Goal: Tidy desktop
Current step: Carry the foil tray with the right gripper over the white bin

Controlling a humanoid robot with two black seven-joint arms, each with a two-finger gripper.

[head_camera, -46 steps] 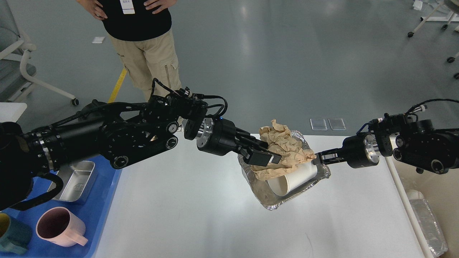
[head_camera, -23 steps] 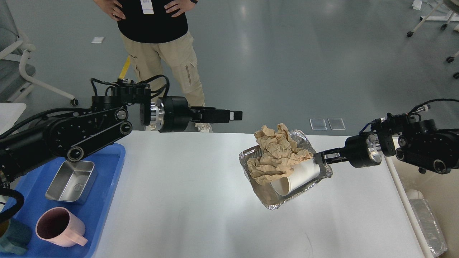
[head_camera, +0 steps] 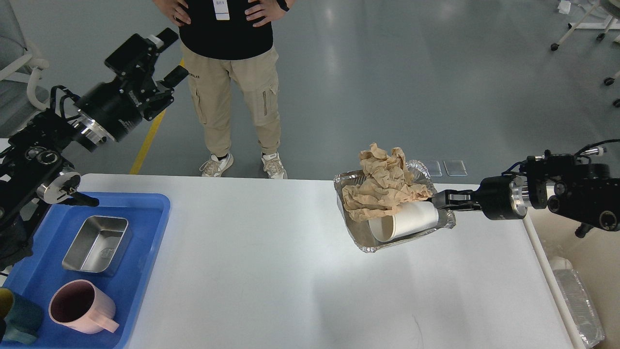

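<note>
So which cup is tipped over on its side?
The white paper cup in the foil tray, under crumpled brown paper. The pink mug on the blue tray stands upright.

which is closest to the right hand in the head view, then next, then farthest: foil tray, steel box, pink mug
From the right hand:
1. foil tray, gripped at its right rim
2. steel box, far left in the blue tray
3. pink mug, left front corner, slightly farther

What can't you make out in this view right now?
- Foil tray floor: covered by crumpled brown paper and a paper cup.
- Right gripper: fingertips hidden behind the tray rim.
- Teal cup: cut off by the bottom-left edge.
- Bystander: head beyond the top edge.
</note>
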